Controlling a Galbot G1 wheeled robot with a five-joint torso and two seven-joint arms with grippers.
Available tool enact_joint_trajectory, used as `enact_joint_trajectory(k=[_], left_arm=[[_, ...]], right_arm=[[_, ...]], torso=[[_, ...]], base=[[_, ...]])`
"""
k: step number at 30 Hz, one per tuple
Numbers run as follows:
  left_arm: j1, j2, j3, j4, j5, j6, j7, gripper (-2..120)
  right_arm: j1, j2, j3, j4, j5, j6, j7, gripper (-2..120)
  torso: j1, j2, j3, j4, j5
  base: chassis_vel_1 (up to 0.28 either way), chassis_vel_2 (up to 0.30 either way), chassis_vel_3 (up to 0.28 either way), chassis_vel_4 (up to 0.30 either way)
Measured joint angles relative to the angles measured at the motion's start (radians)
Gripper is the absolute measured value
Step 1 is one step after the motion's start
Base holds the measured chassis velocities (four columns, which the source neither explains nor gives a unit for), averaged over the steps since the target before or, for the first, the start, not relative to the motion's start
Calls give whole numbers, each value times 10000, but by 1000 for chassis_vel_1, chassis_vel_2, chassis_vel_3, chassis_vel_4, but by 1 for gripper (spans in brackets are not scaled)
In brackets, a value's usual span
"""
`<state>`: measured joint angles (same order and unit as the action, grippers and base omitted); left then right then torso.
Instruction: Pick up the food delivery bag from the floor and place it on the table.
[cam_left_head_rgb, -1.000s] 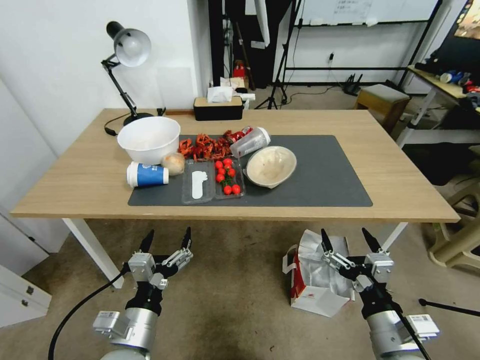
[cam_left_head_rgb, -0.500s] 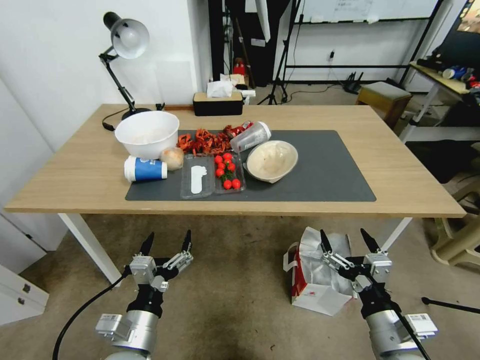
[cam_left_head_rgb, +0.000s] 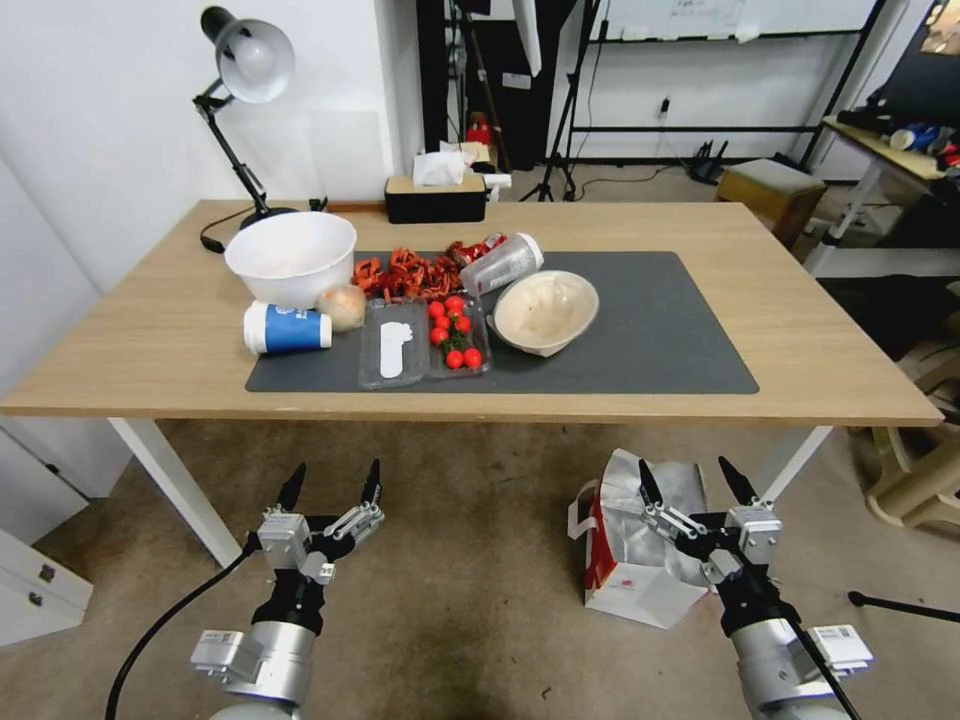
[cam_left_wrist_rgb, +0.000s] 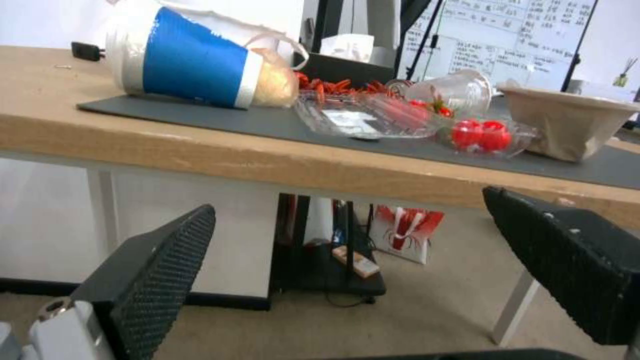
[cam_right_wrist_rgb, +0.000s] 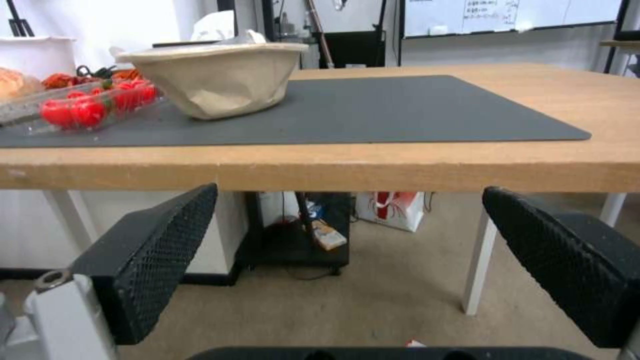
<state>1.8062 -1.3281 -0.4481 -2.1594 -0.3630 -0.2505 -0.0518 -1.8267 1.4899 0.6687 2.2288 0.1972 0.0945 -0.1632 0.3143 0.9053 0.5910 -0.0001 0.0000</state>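
The robot's body has sunk, so the table (cam_left_head_rgb: 180, 350) sits higher; nothing on it moved.

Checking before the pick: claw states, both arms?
Left claw: open, empty, above the floor.
Right claw: open, empty, over the food delivery bag.

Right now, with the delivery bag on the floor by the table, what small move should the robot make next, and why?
Probably lower the right gripper toward the food delivery bag. The bag sits on the floor just below that gripper, whose jaws stand open and empty. The left gripper, also open, hovers well off to the side, away from the bag.
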Motion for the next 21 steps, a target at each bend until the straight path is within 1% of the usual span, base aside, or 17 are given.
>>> enact_joint_trajectory(k=[3,6,9,15,16,18,21], left_arm=[[-15,9,0,4,1,-1,-9,100],[-39,81,-27,61,-21,0,-18,100],[-51,100,-33,80,-35,0,-21,100],[-181,151,-26,185,-77,-10,-98,100],[-181,151,-26,185,-77,-10,-98,100],[-208,182,-23,203,-82,-10,-116,100],[-217,192,-23,209,-86,-9,-128,100]], right_arm=[[-3,-10,15,0,2,-10,-19,100],[5,0,27,19,3,-35,-42,100],[6,18,27,20,1,-39,-55,100],[4,96,8,-8,-34,-40,-135,100],[4,96,8,-8,-34,-40,-135,100],[12,85,14,-8,-31,-42,-160,100],[17,69,25,-4,-29,-47,-182,100]], torso=[[-49,-118,-68,0,0],[-130,-322,-186,0,0],[-165,-399,-231,0,0],[-306,-716,-409,0,0],[-306,-716,-409,0,0],[-374,-890,-514,0,0],[-424,-1010,-584,0,-1]], base=[[0,0,0,0],[0,0,0,0],[0,0,0,0],[0,0,0,0],[0,0,0,0],[0,0,0,0],[0,0,0,0]])
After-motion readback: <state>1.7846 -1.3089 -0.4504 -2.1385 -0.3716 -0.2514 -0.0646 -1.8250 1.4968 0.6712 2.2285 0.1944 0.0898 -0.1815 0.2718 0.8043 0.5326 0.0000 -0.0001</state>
